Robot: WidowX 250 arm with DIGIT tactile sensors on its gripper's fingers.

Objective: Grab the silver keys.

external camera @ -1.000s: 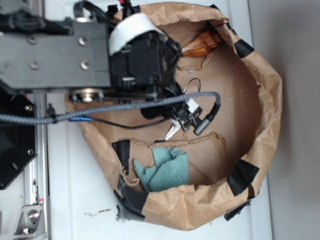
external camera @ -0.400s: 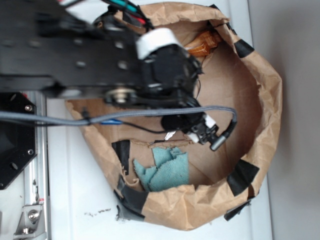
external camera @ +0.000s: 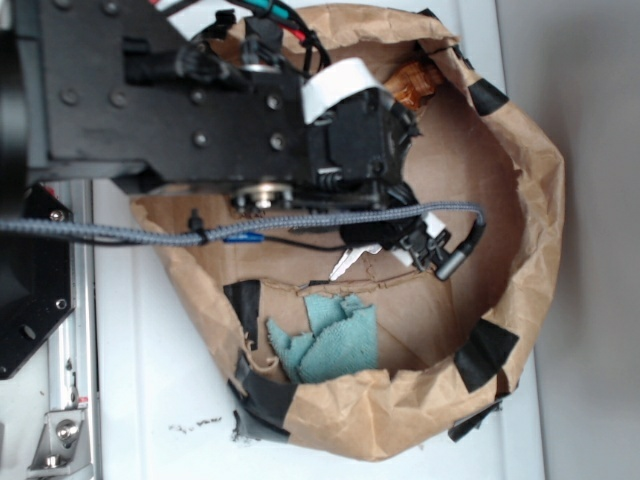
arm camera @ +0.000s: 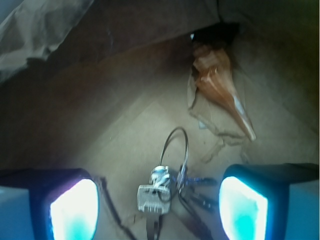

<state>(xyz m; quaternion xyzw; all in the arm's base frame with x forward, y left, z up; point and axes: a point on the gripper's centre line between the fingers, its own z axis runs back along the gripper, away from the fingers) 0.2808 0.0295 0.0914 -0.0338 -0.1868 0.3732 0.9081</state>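
Claw [arm camera: 159,205] released: wrist view shows both fingers spread wide, one pad [arm camera: 74,210] at lower left of frame, other at lower right, nothing gripped btwn them. Silver keys [arm camera: 160,192] lie on brown cardboard floor [arm camera: 115,135] at lower centre of wrist frame, in the gap btwn the fingers, not touching either as far as visible. Thin dark wire loop rises from the bunch toward frame centre. Individual keys blurred; count cannot be told.

Exterior view: claw [external camera: 432,245] sits right of centre, inside brown paper-walled enclosure [external camera: 530,200], black arm body filling upper left. One key tip of silver keys [external camera: 345,263] shows just below the arm, left of the claw; rest hidden by arm.

Brown-orange seashell [arm camera: 220,87] at upper right of wrist frame, pointed end toward lower right, well apart from keys; in exterior view seashell [external camera: 412,85] at top centre-right by paper wall. Teal cloth [external camera: 325,340] lower centre of exterior frame. Black tape patches [external camera: 487,352] on paper wall. White worktop [external camera: 150,400] at lower left.
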